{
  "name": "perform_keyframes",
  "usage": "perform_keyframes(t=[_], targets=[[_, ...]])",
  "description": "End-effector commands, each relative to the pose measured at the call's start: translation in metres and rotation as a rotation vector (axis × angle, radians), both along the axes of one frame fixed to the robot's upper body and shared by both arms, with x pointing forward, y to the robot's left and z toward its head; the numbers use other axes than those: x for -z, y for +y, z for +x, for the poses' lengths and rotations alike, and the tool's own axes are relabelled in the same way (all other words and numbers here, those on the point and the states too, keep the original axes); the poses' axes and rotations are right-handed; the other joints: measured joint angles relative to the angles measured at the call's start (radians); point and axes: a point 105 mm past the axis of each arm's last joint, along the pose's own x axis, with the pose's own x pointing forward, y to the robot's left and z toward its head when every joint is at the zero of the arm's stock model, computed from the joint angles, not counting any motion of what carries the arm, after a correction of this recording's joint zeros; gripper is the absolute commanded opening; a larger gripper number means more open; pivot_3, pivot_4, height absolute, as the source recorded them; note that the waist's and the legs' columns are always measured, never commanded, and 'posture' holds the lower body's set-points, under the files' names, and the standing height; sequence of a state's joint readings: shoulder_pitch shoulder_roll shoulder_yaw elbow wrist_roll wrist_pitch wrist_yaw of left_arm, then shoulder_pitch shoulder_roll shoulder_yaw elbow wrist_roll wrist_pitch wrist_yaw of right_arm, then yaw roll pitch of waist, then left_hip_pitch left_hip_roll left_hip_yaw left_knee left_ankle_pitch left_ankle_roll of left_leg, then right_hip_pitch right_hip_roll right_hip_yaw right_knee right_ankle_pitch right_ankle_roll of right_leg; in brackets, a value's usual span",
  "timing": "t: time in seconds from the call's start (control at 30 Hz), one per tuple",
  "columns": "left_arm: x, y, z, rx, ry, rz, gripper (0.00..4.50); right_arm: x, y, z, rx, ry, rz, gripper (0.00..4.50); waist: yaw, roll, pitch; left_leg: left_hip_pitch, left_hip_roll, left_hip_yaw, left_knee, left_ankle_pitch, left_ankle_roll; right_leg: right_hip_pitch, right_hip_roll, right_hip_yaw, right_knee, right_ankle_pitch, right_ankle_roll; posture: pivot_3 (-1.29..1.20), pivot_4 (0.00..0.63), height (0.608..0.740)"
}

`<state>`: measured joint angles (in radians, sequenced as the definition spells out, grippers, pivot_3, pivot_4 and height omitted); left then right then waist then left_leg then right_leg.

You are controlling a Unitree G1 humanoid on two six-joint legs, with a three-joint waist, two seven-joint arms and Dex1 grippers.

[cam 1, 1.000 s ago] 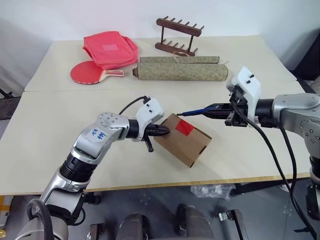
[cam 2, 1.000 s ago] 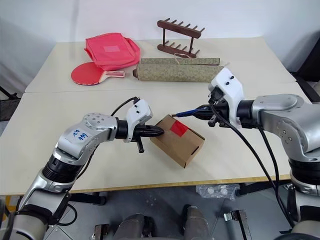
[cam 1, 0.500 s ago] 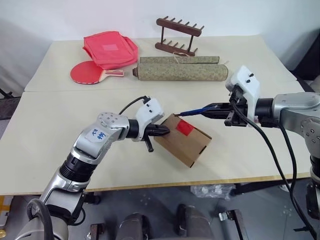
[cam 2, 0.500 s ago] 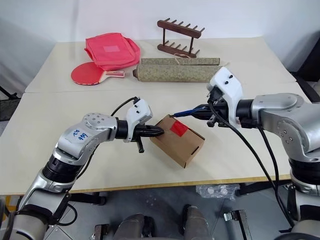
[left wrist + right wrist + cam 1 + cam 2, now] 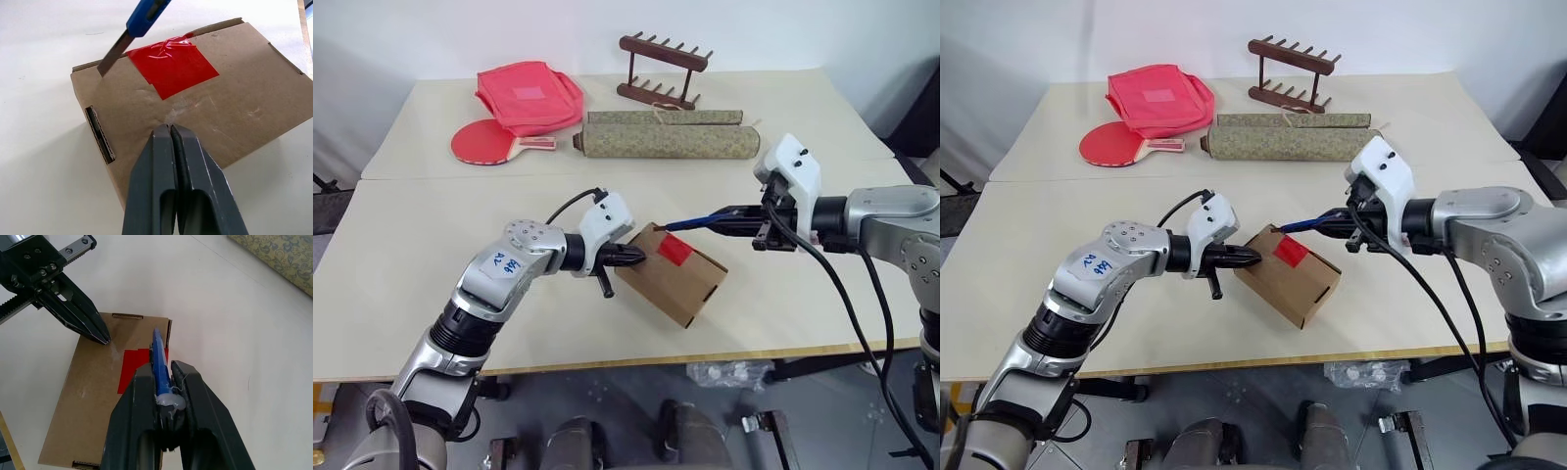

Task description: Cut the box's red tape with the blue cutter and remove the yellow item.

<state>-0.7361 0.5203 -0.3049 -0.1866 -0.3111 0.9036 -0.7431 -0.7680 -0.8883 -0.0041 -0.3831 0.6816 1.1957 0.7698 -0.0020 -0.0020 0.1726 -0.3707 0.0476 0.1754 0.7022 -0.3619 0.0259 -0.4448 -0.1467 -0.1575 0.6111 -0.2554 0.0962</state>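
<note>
Box (image 5: 672,275) lies on the near part of the surface (image 5: 431,245), tilted, top face up, with the red tape (image 5: 676,250) across the flap seam near its far edge. Left pincer (image 5: 637,257) is shut with nothing between its fingers; the joined tips press on the cardboard top just short of the tape, apparently to steady the carton. Right pincer (image 5: 736,218) is closed on the blue cutter (image 5: 701,219), whose handle runs out between the fingers toward the box. In the left wrist view the metal blade points down at the far edge of the top face, beside the corner of the tape; whether the tip touches the cardboard there cannot be told. Compared with the pictures of the last second, almost nothing has changed: box, left pincer and tape sit where they were, and the right pincer with the cutter has shifted only a shade toward the box, if at all. Judgement: the cut has not started. The tape looks whole and wrinkled but unslit, the flaps are closed, and the yellow item is presumably inside the closed box. The pause reads as alignment before the stroke. Next move would call for drawing the blade along the seam through the tape while the left pincer holds the box down; risk is the carton sliding or the blade skating over the film.
</note>
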Motion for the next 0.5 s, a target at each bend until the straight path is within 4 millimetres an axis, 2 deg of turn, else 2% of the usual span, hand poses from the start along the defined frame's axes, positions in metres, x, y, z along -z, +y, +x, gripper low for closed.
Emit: perform_keyframes(t=[0.03,0.3,0.5], targets=[[0.0105,0.0020,-0.0015,-0.007,0.024,0.037,0.06,-0.0170,-0.0015,-0.0006,-0.002,-0.070,0.017,0.16,0.000,0.000,0.000,0.000,0.000,0.000,0.000,0.000,0.000,0.000,0.000,0.000,0.000,0.000,0.000,0.00,0.150,0.740],[0.0106,0.0015,-0.0018,-0.007,0.024,0.036,0.06,-0.0092,-0.0042,0.0003,0.008,-0.051,0.005,0.16,0.000,0.000,0.000,0.000,0.000,0.000,0.000,0.000,0.000,0.000,0.000,0.000,0.000,0.000,0.000,0.00,0.150,0.740],[0.0106,0.0018,-0.0017,-0.005,0.024,0.037,0.06,-0.0154,-0.0058,0.0066,0.031,-0.076,0.024,0.16,0.000,0.000,0.000,0.000,0.000,0.000,0.000,0.000,0.000,0.000,0.000,0.000,0.000,0.000,0.000,0.00,0.150,0.740]])
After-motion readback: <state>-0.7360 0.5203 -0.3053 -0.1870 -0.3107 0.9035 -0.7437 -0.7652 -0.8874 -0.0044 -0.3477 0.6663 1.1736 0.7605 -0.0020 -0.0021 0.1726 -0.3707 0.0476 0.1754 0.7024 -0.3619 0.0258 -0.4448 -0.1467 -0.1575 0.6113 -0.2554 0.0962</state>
